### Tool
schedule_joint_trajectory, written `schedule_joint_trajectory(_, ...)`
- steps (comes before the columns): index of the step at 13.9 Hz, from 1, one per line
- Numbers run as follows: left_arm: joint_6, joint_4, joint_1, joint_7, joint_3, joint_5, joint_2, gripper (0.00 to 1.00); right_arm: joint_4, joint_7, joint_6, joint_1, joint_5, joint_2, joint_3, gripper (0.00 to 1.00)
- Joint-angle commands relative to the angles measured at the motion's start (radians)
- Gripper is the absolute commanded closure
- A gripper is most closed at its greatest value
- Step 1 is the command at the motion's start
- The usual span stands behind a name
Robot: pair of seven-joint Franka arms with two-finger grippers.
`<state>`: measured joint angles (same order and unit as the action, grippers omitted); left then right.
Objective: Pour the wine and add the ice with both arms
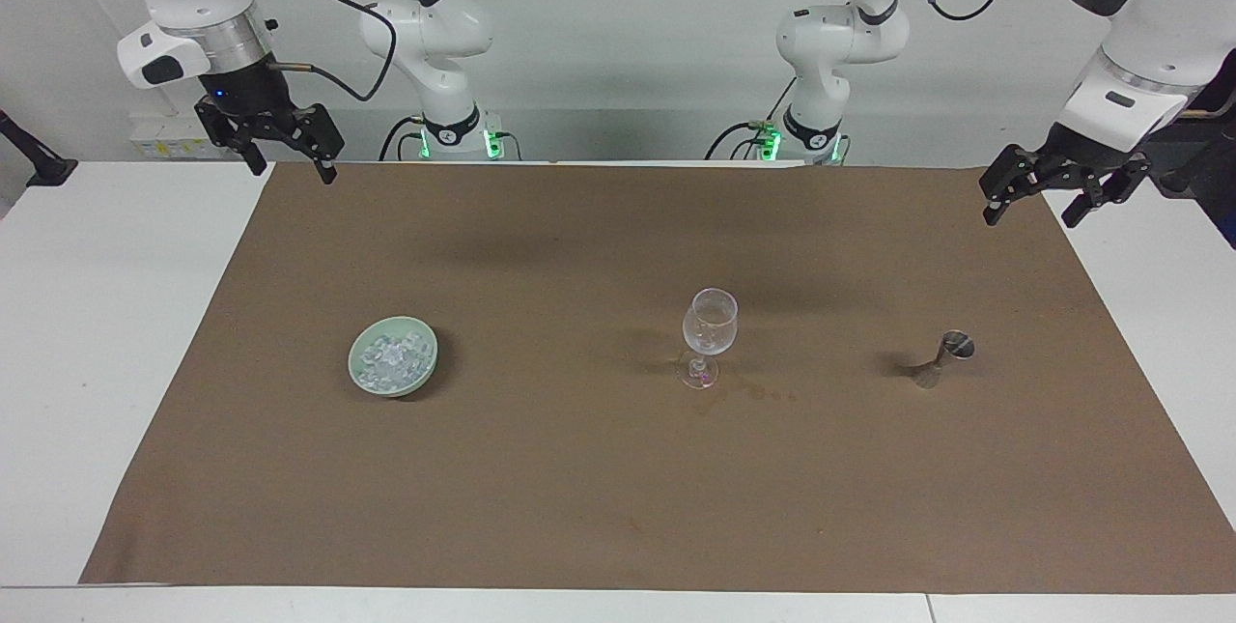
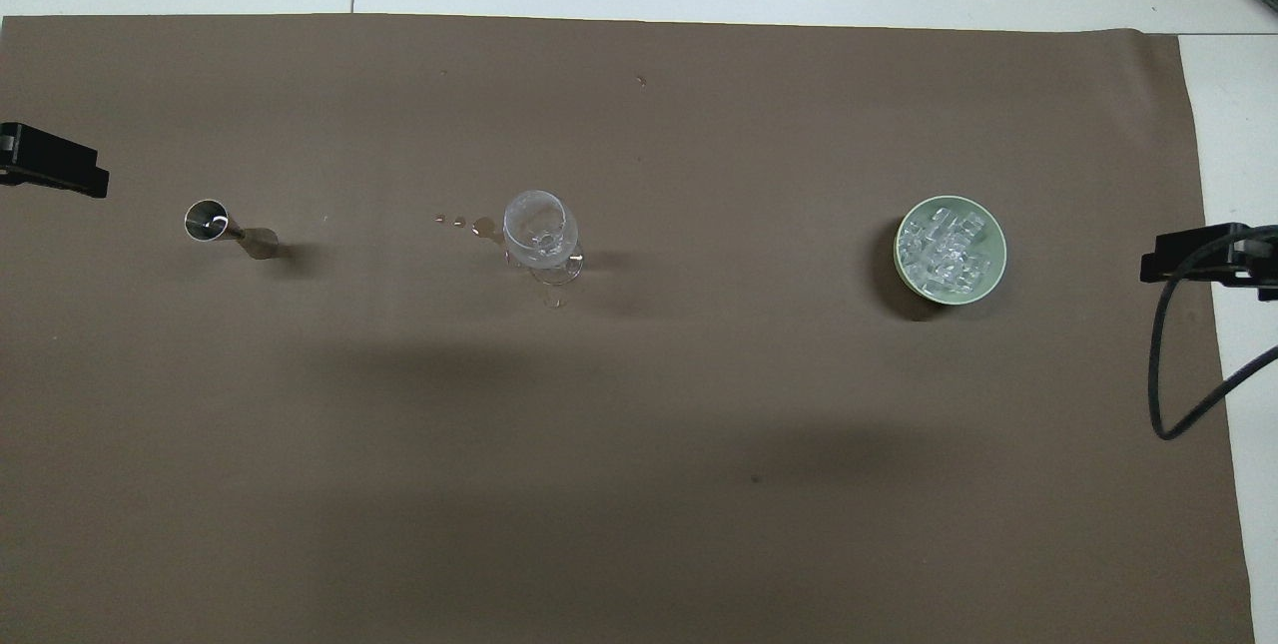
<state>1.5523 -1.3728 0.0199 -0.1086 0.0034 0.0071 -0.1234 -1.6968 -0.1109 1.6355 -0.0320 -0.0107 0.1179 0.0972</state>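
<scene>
1. The table [image 1: 58, 333] is white, and a big brown mat [image 1: 618, 488] lies on it.
2. 3 things stand in a row across the mat.
3. A pale green bowl [image 1: 359, 374] sits toward the right arm's end of the table.
4. The ice [image 1: 392, 361] is in that bowl, a heap of small clear chunks.
5. A clear stemmed glass [image 1: 710, 322] stands upright in the middle of the row, well apart from the bowl.
6. A few wet spots [image 2: 461, 222] dot the mat just beside the glass.
7. A small metal measuring cup [image 1: 950, 353] stands toward the left arm's end of the table.
8. The right claw [image 1: 290, 164] hangs in the air over the mat's edge at its own end. Its 2 fingers are spread wide and it holds nothing.
9. The left claw [image 1: 1035, 208] hangs over the mat's edge at its own end. Its fingers are spread wide too, and it holds nothing.
10. Both arms wait, well apart from the 3 things.
</scene>
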Motion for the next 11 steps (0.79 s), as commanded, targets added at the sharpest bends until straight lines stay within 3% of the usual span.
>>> schedule_joint_trajectory(1, -0.018, 0.001, 0.012, 0.009, 0.006, 0.019, 0.01, 0.0, 0.002, 0.022, 0.006, 0.015, 0.021, -0.004, -0.008, 0.0)
schedule_joint_trajectory(11, -0.02, 0.001, 0.014, 0.015, 0.004, 0.011, 0.011, 0.0, 0.002, 0.02, 0.006, 0.015, 0.021, -0.003, -0.008, 0.0)
